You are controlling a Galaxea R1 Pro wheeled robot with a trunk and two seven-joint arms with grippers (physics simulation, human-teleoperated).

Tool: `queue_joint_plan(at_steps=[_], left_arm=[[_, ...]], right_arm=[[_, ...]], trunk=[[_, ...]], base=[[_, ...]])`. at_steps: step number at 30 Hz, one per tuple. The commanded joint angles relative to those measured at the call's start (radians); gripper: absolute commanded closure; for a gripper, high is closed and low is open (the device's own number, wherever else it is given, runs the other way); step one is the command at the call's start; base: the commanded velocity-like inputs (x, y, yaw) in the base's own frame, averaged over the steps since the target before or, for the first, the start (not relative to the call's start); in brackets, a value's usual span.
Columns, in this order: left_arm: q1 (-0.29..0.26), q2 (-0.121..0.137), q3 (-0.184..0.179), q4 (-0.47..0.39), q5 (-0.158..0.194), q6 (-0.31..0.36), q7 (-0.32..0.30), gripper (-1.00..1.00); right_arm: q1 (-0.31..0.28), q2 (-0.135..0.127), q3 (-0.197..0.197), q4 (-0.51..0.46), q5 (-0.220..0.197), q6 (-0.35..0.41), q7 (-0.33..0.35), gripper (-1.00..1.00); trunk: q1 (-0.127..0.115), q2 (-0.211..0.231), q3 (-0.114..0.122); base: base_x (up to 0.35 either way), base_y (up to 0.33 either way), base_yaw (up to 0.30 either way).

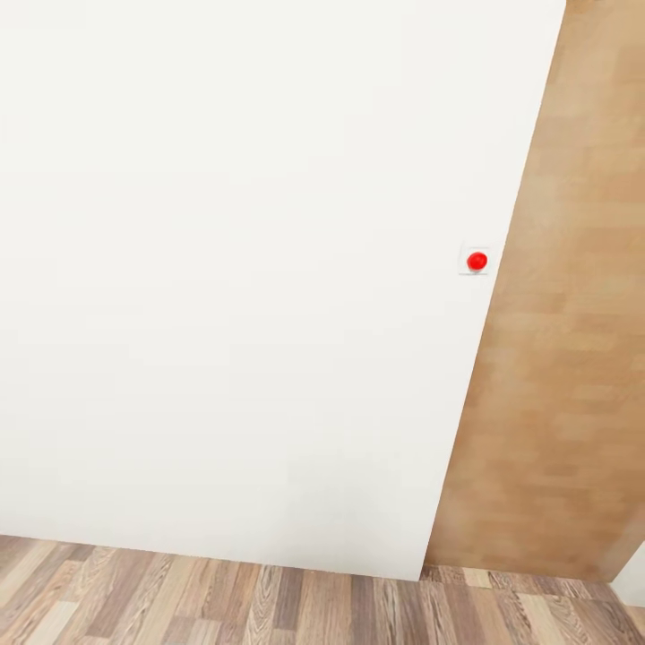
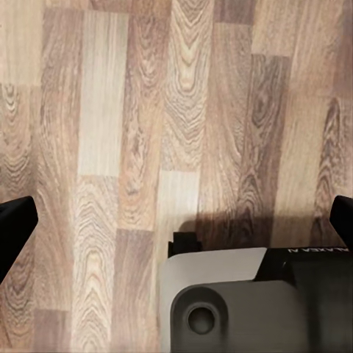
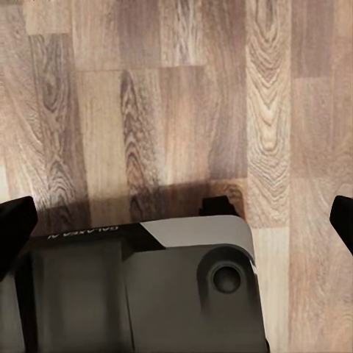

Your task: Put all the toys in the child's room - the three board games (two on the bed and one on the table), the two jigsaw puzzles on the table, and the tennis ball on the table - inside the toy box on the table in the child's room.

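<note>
L pincer (image 2: 176, 220) and R pincer (image 3: 176, 217): black fingertips spread wide, nothing held, both over brown wood-plank floor (image 2: 184, 95) above grey robot base (image 2: 220, 301). Ahead: plain white wall (image 1: 251, 269) w/ small red round button (image 1: 477, 261), beside light wooden door panel (image 1: 564, 358). No toys in view.

I face a plain white wall (image 1: 251, 269) with a red button (image 1: 477, 260), a tan wooden panel (image 1: 564, 340) and brown-streaked plank floor (image 1: 224, 600).
</note>
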Motion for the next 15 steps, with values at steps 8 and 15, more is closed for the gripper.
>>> queue_joint_plan(at_steps=[8,15], left_arm=[[0.000,0.001,0.003,-0.002,0.003,0.005,-0.002,-1.00],[0.000,0.001,0.006,-0.002,0.004,0.004,-0.001,-1.00]], right_arm=[[0.000,0.010,-0.003,0.002,-0.007,-0.031,-0.003,-1.00],[0.001,0.012,0.000,0.006,0.000,-0.061,-0.003,-1.00]], trunk=[[-0.030,0.055,0.023],[-0.050,0.090,0.039]], base=[[0.000,0.000,0.000],[0.000,0.000,0.022]])
